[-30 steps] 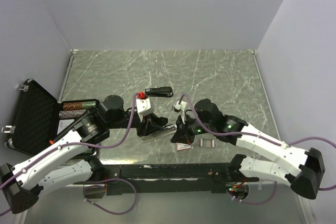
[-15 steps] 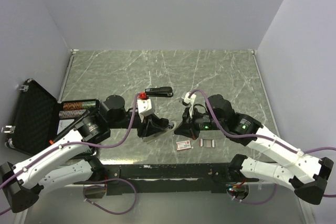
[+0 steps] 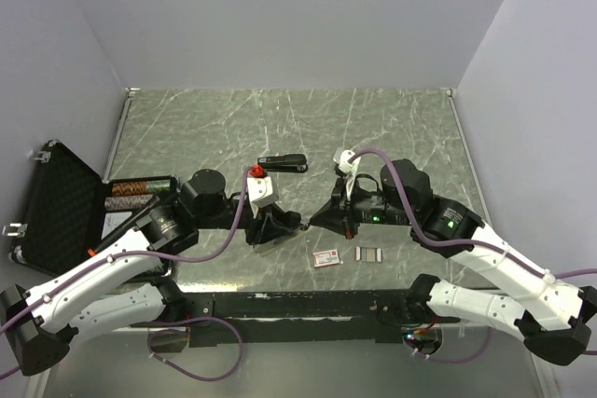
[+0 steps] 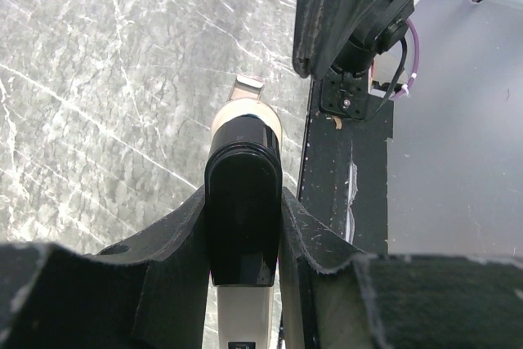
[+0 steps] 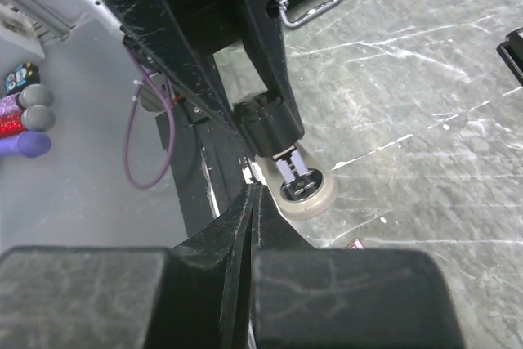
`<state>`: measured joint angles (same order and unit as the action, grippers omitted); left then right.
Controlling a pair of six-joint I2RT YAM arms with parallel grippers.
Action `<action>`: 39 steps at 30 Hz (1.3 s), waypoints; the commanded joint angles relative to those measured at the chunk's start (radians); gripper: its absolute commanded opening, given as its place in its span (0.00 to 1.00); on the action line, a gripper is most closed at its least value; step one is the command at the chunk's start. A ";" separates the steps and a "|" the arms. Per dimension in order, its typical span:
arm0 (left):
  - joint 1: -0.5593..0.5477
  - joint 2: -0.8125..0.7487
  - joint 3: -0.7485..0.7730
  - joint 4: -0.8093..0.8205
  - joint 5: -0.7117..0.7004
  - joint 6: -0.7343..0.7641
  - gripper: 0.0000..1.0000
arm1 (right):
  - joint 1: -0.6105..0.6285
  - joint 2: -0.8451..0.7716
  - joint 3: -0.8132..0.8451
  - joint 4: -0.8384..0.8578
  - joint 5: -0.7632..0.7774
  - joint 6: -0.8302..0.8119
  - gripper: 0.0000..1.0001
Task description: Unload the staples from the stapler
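Observation:
My left gripper [image 4: 242, 230] is shut on the stapler [image 4: 242, 202], with one finger on each side of its glossy black top; the cream base [image 4: 248, 116] sticks out ahead. From above, the stapler [image 3: 283, 223] is held well above the table in the left gripper [image 3: 269, 226]. My right gripper [image 5: 252, 190] is shut, with nothing visible between its jaws. Its tips sit just short of the stapler's cream front end [image 5: 304, 188], where the metal works show. Two short silver strips of staples [image 3: 370, 253] lie on the table to the right.
A small red-and-white box [image 3: 326, 259] lies beside the staples. A second black stapler [image 3: 283, 163] rests farther back. An open black case [image 3: 58, 212] holding rolls sits at the left edge. The black base rail [image 3: 298, 305] runs along the near edge.
The right arm has lifted. The left gripper still holds the stapler, and it has shifted slightly.

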<state>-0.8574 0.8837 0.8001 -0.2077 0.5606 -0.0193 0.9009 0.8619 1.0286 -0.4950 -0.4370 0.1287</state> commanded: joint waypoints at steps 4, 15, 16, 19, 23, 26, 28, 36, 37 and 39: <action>-0.005 -0.020 0.021 0.083 0.030 -0.011 0.01 | 0.000 0.054 0.022 0.071 0.066 0.018 0.00; -0.006 -0.048 0.021 0.108 -0.002 -0.024 0.01 | 0.000 0.078 -0.093 0.108 0.052 0.063 0.00; -0.006 -0.051 0.021 0.114 -0.010 -0.027 0.01 | 0.001 0.072 -0.107 0.108 0.052 0.068 0.00; -0.006 -0.060 0.017 0.129 -0.039 -0.036 0.01 | 0.003 0.058 -0.157 0.115 0.049 0.084 0.00; -0.005 -0.060 0.019 0.145 -0.057 -0.048 0.01 | 0.013 0.058 -0.203 0.130 0.047 0.104 0.00; -0.006 -0.054 0.021 0.163 -0.057 -0.057 0.01 | 0.021 0.068 -0.220 0.147 0.049 0.114 0.00; -0.005 -0.039 0.027 0.162 -0.041 -0.059 0.01 | 0.023 0.074 -0.211 0.153 0.057 0.112 0.00; -0.014 -0.008 0.036 0.126 -0.041 -0.048 0.01 | 0.026 0.088 -0.133 0.072 0.150 0.060 0.00; -0.015 -0.003 0.036 0.117 -0.044 -0.044 0.01 | 0.026 0.086 -0.124 0.061 0.168 0.054 0.00; -0.022 0.004 0.037 0.108 -0.050 -0.038 0.01 | 0.026 0.085 -0.105 0.035 0.198 0.045 0.00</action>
<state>-0.8631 0.8879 0.7883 -0.2249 0.5079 -0.0608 0.9146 0.9501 0.8513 -0.4274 -0.3088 0.2020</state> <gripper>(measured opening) 0.368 0.008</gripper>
